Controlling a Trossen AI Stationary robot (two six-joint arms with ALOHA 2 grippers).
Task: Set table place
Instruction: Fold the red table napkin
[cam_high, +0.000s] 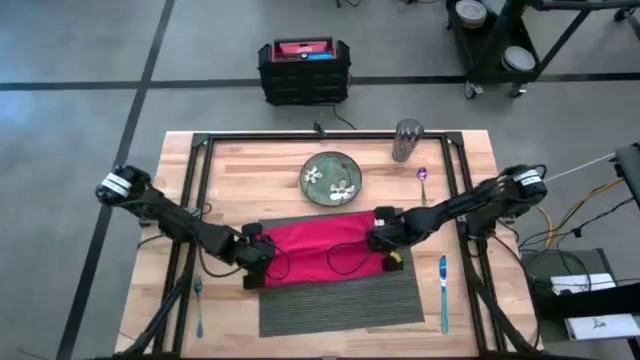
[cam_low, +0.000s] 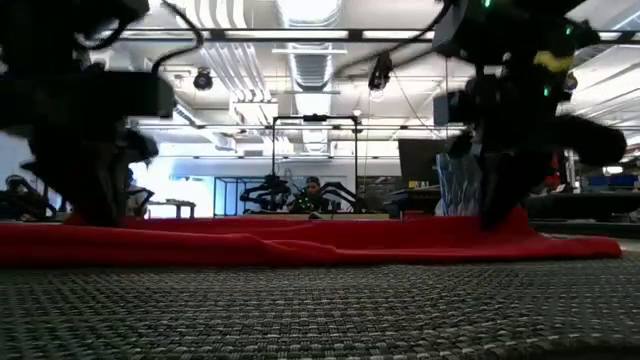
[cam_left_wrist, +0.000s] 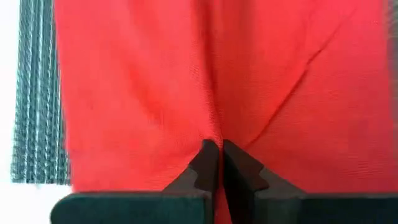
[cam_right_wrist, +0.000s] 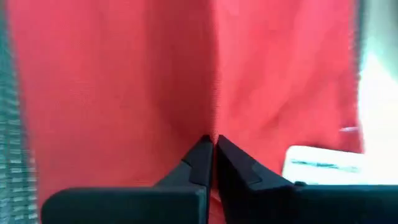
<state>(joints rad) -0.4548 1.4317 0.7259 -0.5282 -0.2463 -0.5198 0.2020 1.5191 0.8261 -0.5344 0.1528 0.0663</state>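
Note:
A red cloth napkin (cam_high: 318, 250) lies spread across the far part of the dark grey ribbed placemat (cam_high: 345, 300) on the wooden table (cam_high: 230, 170). My left gripper (cam_high: 262, 250) is shut on the napkin's left end; in its wrist view the fingertips (cam_left_wrist: 219, 149) meet in a pucker of cloth. My right gripper (cam_high: 378, 240) is shut on the napkin's right end (cam_right_wrist: 213, 142), beside the napkin's white tag (cam_right_wrist: 323, 165). A green flowered plate (cam_high: 331, 178) rests on the table beyond the napkin. My left gripper pinches a raised fold of the red napkin (cam_left_wrist: 214, 134) between its two fingertips, near the cloth's left end, coming from above. Creases run out from the pinch. The napkin lies on the placemat around it. My right gripper pinches a ridge of the napkin (cam_right_wrist: 214, 127) between its two fingertips, near the cloth's right end, from above. The cloth rises into a small peak at the fingers (cam_low: 500, 215) and rests on the placemat elsewhere.
A glass (cam_high: 407, 140) stands at the far right of the table, with a purple spoon (cam_high: 423, 180) near it. A blue utensil (cam_high: 443, 290) lies right of the placemat and another (cam_high: 198, 305) left of it. Black rails (cam_high: 200, 200) frame the table.

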